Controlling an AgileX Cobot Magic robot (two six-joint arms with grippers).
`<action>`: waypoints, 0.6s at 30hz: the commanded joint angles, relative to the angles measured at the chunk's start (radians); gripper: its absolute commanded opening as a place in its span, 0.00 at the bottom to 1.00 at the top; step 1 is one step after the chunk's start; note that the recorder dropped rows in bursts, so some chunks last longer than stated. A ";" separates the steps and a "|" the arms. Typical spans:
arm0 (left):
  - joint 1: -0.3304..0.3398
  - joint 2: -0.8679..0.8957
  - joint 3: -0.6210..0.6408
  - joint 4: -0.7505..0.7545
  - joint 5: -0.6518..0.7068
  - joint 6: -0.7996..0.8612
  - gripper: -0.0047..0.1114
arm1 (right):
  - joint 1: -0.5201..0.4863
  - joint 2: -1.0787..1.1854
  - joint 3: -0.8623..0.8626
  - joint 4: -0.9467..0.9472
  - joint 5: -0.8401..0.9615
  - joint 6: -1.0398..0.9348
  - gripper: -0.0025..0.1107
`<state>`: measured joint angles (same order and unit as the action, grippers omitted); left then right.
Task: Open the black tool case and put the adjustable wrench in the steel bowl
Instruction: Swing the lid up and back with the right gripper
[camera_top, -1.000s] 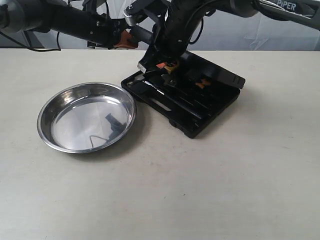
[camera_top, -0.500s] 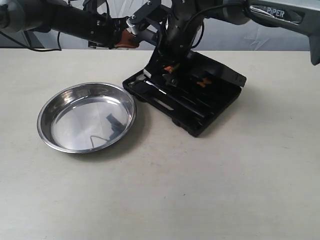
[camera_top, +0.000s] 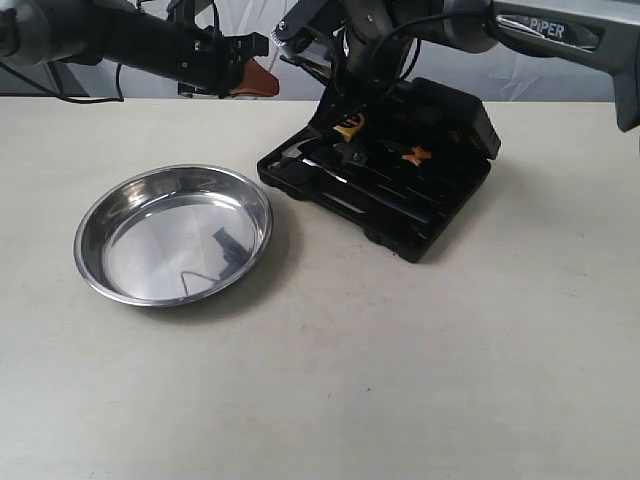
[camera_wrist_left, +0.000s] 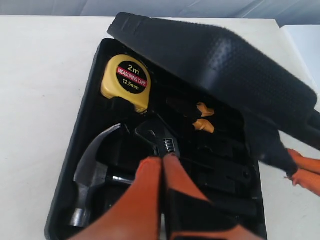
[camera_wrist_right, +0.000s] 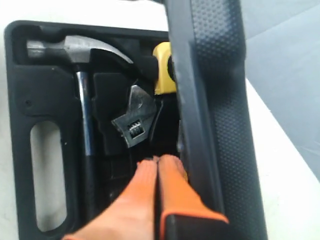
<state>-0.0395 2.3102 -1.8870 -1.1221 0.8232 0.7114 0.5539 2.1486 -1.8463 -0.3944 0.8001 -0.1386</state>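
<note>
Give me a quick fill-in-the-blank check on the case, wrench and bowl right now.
1. The wrench lies inside the ___.
2. The bowl holds ___ tools.
3. The tape measure is ___ in colour.
4. Beside the wrench lies a steel-headed ___.
Missing words: case; no; yellow; hammer.

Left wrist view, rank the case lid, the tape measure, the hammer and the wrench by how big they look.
Largest: case lid.
Next: hammer and tape measure, too alike to rank.
Smallest: adjustable wrench, though the left claw hides its handle.
</note>
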 joint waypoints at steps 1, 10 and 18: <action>-0.005 -0.009 -0.008 -0.006 0.004 0.007 0.04 | -0.005 -0.002 -0.003 -0.133 -0.033 0.077 0.02; -0.005 -0.009 -0.008 0.000 0.010 0.007 0.04 | -0.045 0.001 -0.003 -0.358 -0.108 0.276 0.02; -0.005 -0.009 -0.008 0.029 0.024 0.007 0.04 | -0.143 0.035 -0.003 -0.359 -0.233 0.346 0.02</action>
<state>-0.0395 2.3102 -1.8870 -1.1053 0.8298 0.7114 0.4544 2.1671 -1.8463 -0.7372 0.6137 0.1706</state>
